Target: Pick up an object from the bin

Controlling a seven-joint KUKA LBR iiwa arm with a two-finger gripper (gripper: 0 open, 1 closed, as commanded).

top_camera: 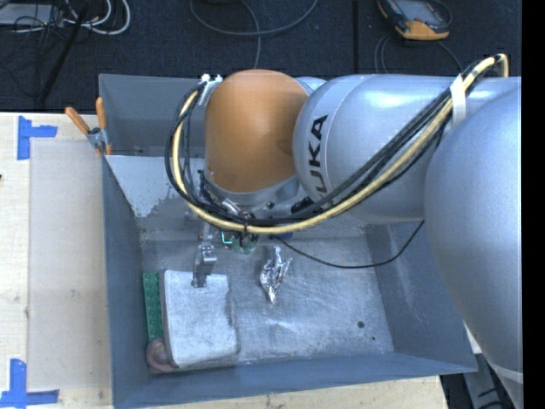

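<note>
One pale grey block [200,318], soft-looking and roughly rectangular with rounded corners, lay flat on the floor of the bin [123,313], in its near left part, and it was the thing nearest the gripper [238,273]. Two fingers [203,267] hung down from the gripper and stood well apart, with bare bin floor between them and nothing held. The left one, dark and straight, had its tip at the far edge of the block, either touching it or just above it; which of the two could not be told. The other finger, shiny, hung over bare floor to the right of the block and clear of it. One green studded strip [152,305] lay along the block's left side, touching it, between the block and the bin's left wall. One brownish curved thing [157,356] showed from under the block's near left corner, too hidden to name. One small dark speck [361,323] sat alone on the floor well to the right. Above the gripper sat one rounded orange cover [247,130], with yellow and black cables [180,156] looped around it, and behind that the one silver arm [383,152] reached in from the right.
</note>
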